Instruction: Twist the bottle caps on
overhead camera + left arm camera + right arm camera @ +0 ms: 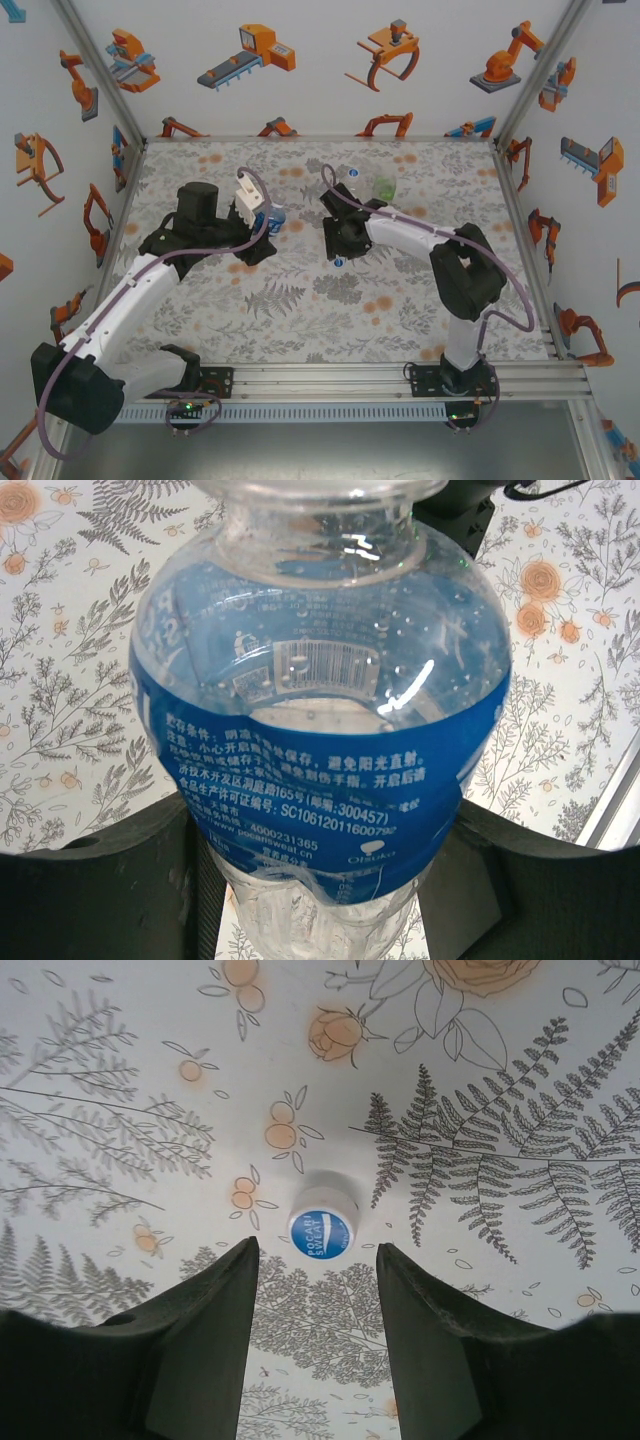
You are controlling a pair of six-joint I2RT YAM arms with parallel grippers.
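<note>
Fingers (215, 1350) of the right gripper (318, 1263) are spread apart and pinch nothing. Just beyond their tips, a small round white plastic cap with a blue printed top (322, 1228) sits flat on the counter (520, 1080), which is covered in a grey fern and orange flower print. Seen from above, the cap is a blue dot just beside that gripper, near the counter's middle. The left gripper (320, 910) has its dark fingers (110, 890) pressed against both sides of a clear plastic bottle with a blue label (320, 780), holding it left of centre. Farther back are a green-tinted transparent bottle (384, 187) and, just beside it, a faint colourless bottle (350, 178). Walls printed with orange robot arms (250, 50) surround the counter.
</note>
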